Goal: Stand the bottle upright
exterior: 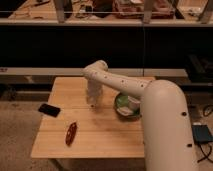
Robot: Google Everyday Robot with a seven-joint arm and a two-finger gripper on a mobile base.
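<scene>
Wooden table (102,137), gripper (94,103) low mid-table, right at the bottle (92,93) (grip state unclear).

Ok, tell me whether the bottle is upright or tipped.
Cannot tell: no bottle shows clearly; the gripper hangs low over the table, beside the bowl.

whitish bottle (91,93) at hand (94,103) on table (107,137)

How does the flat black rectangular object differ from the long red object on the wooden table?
The flat black rectangular object is wide and low; the long red object is narrow with tapered ends. The black one lies at the left edge of the wooden table; the red one nearer the front. Both lie flat, apart from the gripper, which hangs over mid-table.
</scene>
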